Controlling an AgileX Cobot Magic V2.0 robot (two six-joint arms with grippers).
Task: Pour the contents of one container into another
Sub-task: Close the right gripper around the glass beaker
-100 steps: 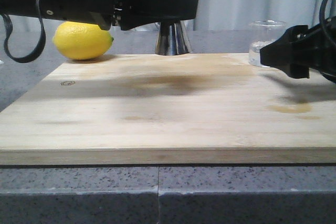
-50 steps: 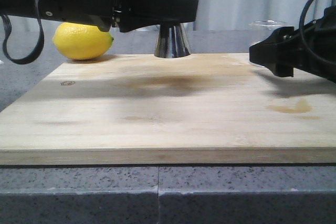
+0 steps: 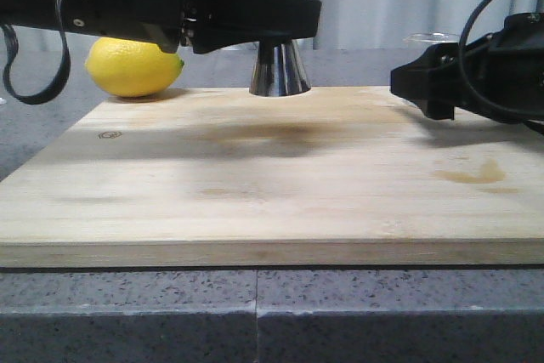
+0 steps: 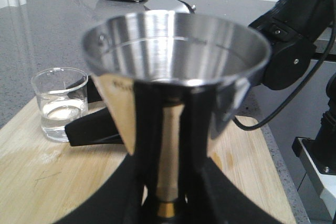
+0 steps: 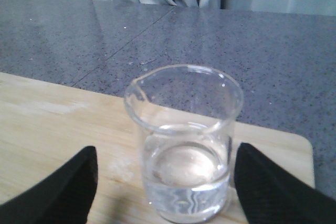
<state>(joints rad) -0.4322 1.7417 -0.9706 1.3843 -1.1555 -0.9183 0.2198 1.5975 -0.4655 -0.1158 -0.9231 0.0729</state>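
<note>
At the far right corner of the wooden board (image 3: 255, 184), your beaker (image 5: 184, 142) stands upright with clear liquid filling roughly its lower third. Your right gripper (image 5: 164, 190) has its jaws spread wide, one black finger (image 5: 68, 190) on each side of the glass and neither touching it. In the front view that gripper (image 3: 416, 87) hides almost all of the beaker (image 3: 429, 38); only the rim shows above it. Further left, your left gripper (image 3: 293, 19) has its jaws clenched on the narrow waist of the jigger (image 3: 280, 70), holding it upright with the foot hanging just above the board's far edge. From the left wrist camera you look into the jigger (image 4: 176, 61) from above: the upper cup looks dry, and a thin gold band shows at the waist between the fingers (image 4: 210, 187), with the beaker (image 4: 59, 103) beyond it on the board. A lemon (image 3: 134, 65) lies on the grey speckled counter (image 3: 255, 312) just past the board's far left corner, well apart from both vessels.
</note>
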